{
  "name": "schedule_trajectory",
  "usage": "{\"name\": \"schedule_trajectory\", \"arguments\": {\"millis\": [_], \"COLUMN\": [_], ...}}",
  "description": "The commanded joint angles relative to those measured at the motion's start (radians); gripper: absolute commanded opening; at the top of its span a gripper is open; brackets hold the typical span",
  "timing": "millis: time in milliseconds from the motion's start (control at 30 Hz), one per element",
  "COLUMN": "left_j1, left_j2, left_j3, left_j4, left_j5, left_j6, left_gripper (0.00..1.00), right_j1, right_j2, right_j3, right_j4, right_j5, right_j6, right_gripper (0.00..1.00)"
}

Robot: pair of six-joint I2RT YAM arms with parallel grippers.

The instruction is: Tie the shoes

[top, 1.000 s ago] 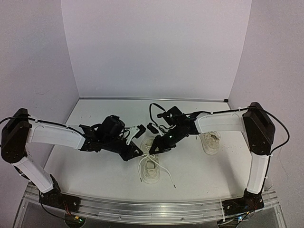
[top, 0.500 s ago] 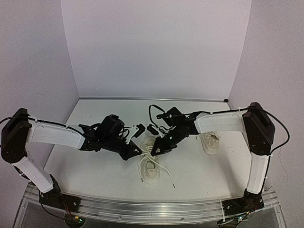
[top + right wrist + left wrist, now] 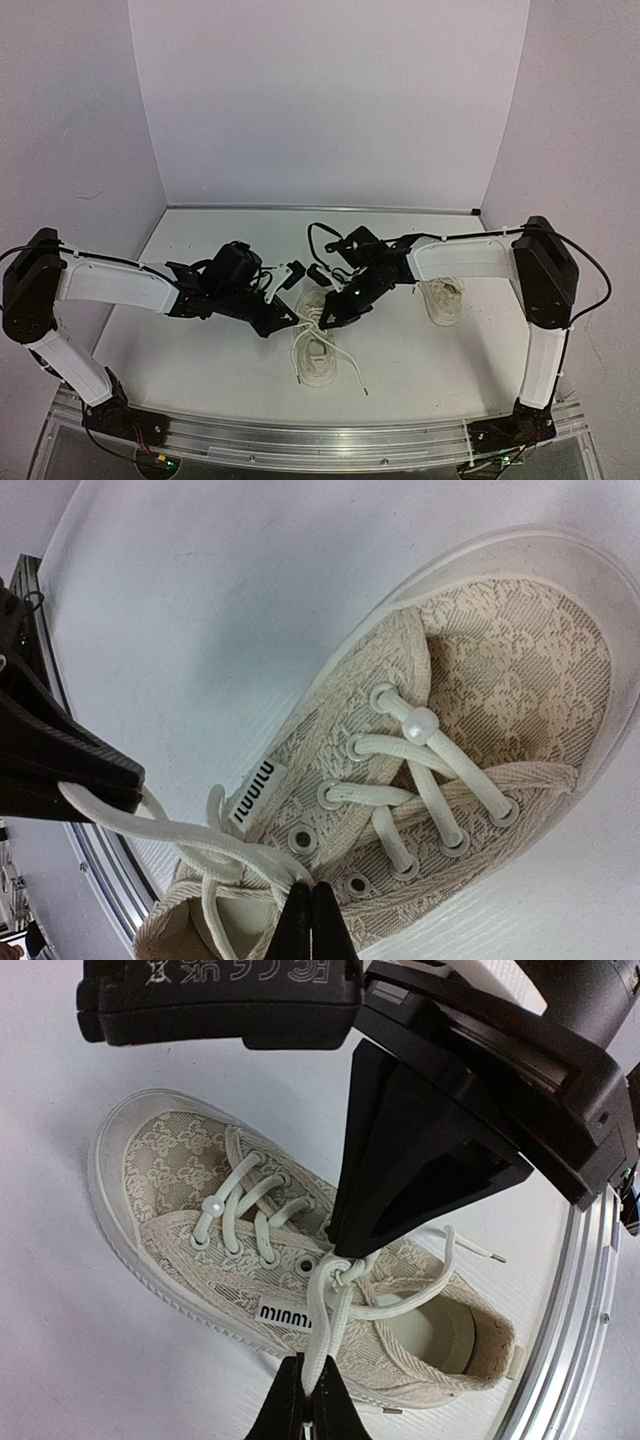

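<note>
Top external view: found one lace-fabric sneaker (image 3: 316, 352) lying on the bench (image 3: 200, 350), heel toward the arm bases. Saw the left gripper (image 3: 297, 318) and right gripper (image 3: 326, 317) meeting just above that sneaker's tongue, jaws of both pressed together, each pinching the white lace (image 3: 323, 1335) beside its crossing. Spotted the second sneaker (image 3: 441, 298) well apart, right of the first.

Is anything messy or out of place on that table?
Only the laces of the middle shoe: they are still being tied into a bow, with one end trailing loose over the table toward the near edge. The other shoe sits apart on the right, not paired beside it.
</note>
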Motion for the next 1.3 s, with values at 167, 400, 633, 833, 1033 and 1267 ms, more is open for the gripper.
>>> {"name": "schedule_trajectory", "arguments": {"millis": [167, 400, 633, 833, 1033, 1267], "left_j1": [0.006, 0.006, 0.006, 0.004, -0.009, -0.065], "left_j2": [-0.037, -0.029, -0.024, -0.05, -0.185, -0.312], "left_j3": [-0.009, -0.012, -0.015, -0.009, -0.013, -0.026], "left_j4": [0.004, -0.033, -0.067, -0.05, -0.038, -0.076], "left_j5": [-0.003, -0.042, -0.097, -0.051, -0.087, -0.172], "left_j6": [-0.013, -0.013, -0.018, 0.03, 0.151, 0.414], "left_gripper": [0.0, 0.0, 0.0, 0.1, 0.28, 0.38], "right_j1": [0.007, 0.006, 0.005, 0.004, 0.005, 0.005], "right_j2": [-0.133, -0.153, -0.185, -0.183, -0.166, -0.156], "right_j3": [-0.021, -0.06, -0.104, -0.109, -0.101, -0.099], "right_j4": [0.01, 0.033, 0.063, 0.102, 0.115, 0.119], "right_j5": [0.077, 0.087, 0.097, 0.048, 0.02, 0.017], "right_j6": [0.01, 0.019, 0.031, 0.055, 0.065, 0.068], "right_gripper": [0.0, 0.0, 0.0, 0.0, 0.0, 0.0]}}
